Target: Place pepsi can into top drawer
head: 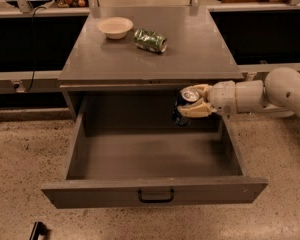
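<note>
The pepsi can (182, 107), dark blue with a silver top, is upright in my gripper (194, 100). The cream fingers (195, 109) are opening around its upper part. My white arm reaches in from the right. The can is over the back right part of the top drawer (155, 156), which is pulled fully open. The drawer is grey metal with a flat front panel and a small black handle (156, 196). The can is above the drawer floor, just below the cabinet's top edge.
On the grey cabinet top (190, 49) lie a white bowl (115, 27) and a green-and-silver can (150, 40) on its side. Shelving with small items runs along the back. A dark object (37, 230) lies on the speckled floor at lower left.
</note>
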Controlling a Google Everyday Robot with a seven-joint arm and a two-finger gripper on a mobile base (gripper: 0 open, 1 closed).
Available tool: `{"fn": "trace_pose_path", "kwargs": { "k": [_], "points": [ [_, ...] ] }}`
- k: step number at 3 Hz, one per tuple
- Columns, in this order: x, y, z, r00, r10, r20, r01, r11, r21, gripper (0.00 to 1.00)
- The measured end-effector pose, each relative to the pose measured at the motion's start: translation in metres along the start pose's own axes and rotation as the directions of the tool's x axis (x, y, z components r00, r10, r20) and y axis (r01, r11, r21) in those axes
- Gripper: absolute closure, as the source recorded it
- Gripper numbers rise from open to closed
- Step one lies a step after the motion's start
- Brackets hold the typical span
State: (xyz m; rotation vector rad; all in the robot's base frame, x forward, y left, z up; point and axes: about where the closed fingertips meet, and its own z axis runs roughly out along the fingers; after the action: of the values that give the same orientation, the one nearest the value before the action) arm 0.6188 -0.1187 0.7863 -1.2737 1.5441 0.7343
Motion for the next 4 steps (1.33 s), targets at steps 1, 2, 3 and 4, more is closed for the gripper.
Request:
{"fn": "trace_pose_path", "kwargs": {
  "k": [1,2,3,4],
  "points": [
    [0.031,0.011,-0.007,1.000,-0.019,-0.022,0.019,0.9996,-0.023,0.36],
    [0.055,0.028,-0.009,0.999,-0.013,-0.032,0.011,0.9967,-0.080,0.11],
    [0.072,0.047,0.008,0.999,0.001,-0.043,-0.008,0.9871,-0.160,0.00],
    [0.073,0.048,0.009,0.999,0.002,-0.043,-0.009,0.9862,-0.165,0.00]
  ]
}}
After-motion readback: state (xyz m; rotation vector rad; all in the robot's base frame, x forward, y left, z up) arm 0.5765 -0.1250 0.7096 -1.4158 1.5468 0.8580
